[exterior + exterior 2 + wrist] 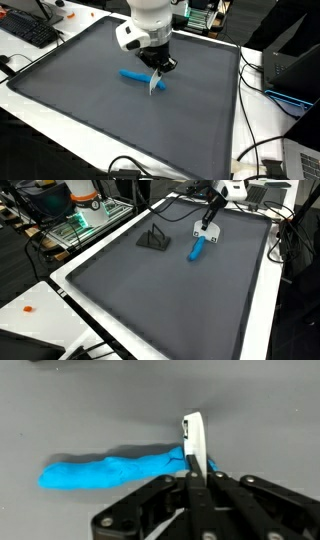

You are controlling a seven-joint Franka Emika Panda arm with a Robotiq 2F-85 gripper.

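Note:
My gripper [160,66] is shut on a thin white flat utensil [153,85] that points down at the dark grey mat [100,100]. In the wrist view the white utensil [194,438] stands between my closed fingers [196,472]. Its tip is at the right end of a long blue soft lump [105,470]. The blue lump [136,75] lies flat on the mat near the middle. In both exterior views the gripper [208,224] hangs just above one end of the blue lump [197,248]. I cannot tell whether the utensil touches it.
A small black triangular stand [152,240] sits on the mat [170,300] beside the blue lump. A keyboard [30,30] lies past the mat's corner. Cables [255,150] and a dark box [295,65] lie along one side. A small orange item [30,308] lies on the white table.

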